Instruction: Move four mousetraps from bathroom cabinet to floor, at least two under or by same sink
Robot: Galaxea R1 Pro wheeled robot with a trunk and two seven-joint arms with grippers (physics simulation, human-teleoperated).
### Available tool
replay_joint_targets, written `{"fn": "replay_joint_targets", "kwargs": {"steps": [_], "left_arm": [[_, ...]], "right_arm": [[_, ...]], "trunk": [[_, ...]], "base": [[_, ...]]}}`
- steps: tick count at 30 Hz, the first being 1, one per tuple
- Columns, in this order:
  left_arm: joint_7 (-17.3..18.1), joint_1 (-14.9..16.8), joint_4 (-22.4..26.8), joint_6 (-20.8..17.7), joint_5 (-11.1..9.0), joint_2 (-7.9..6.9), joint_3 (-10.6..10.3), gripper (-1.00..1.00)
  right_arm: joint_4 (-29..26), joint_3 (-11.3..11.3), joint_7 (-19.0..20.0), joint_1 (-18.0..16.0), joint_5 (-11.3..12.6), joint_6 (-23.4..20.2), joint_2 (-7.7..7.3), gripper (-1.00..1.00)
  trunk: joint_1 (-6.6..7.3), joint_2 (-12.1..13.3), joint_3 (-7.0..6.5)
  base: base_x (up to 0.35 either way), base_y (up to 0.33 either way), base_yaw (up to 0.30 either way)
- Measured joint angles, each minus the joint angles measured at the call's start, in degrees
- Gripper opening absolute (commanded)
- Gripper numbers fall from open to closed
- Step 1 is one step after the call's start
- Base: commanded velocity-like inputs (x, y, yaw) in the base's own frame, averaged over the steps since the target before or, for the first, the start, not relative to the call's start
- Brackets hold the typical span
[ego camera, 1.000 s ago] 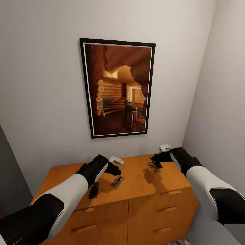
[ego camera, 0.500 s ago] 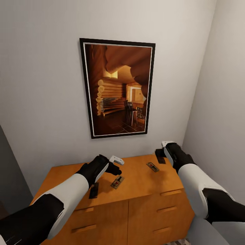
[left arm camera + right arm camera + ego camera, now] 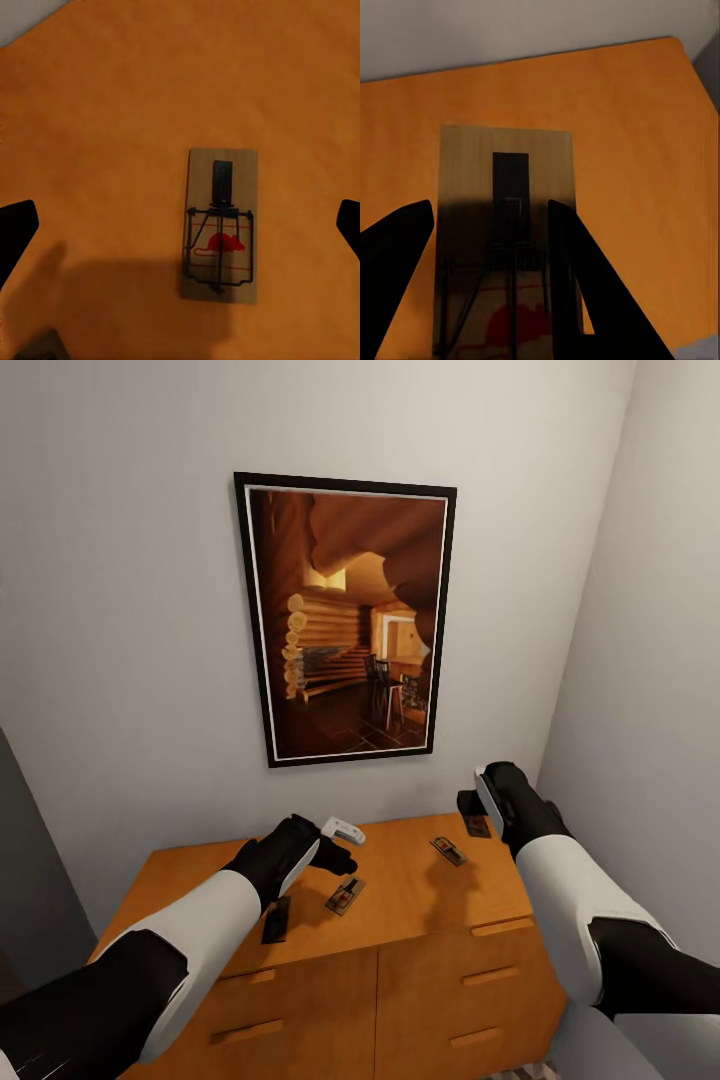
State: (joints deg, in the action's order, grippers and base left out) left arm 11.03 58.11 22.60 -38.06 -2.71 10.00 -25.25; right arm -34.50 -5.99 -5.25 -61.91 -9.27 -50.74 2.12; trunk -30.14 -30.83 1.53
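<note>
Risk: right claw is gripping one of the mousetraps by its edges only; the flat board could be slipping out during the carry.
Left claw: released, hovering over a second trap lying on the cabinet surface.
Axis: held trap's long side is running along the fingers, bait end toward the fingertips.

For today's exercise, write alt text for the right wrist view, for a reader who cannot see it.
A wooden mousetrap with dark wire parts and a red mark sits between the right gripper's two dark fingers, above the orange cabinet top. A pale wall runs behind.
</note>
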Motion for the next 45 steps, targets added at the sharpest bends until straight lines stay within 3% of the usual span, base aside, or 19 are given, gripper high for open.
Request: {"fn": "replay_joint_targets", "kwargs": {"steps": [35,45], "left_arm": [[0.66,0.00,-0.03,-0.05,-0.01,0.00,0.00,1.00],[5.09,-0.01,-0.04,-0.10,-0.07,0.00,-0.01,1.00]], "right_arm": [[-0.76,0.07,-0.10,0.00,0.13,-0.99,0.96,-1.00],[-0.76,0.05,-0.10,0.00,0.13,-0.99,0.96,-1.00]], "trunk": [[0.00,0.00,0.00],[0.00,0.00,0.00]], "base": [[0.000,0.000,0.000],[0.000,0.000,0.000]]}}
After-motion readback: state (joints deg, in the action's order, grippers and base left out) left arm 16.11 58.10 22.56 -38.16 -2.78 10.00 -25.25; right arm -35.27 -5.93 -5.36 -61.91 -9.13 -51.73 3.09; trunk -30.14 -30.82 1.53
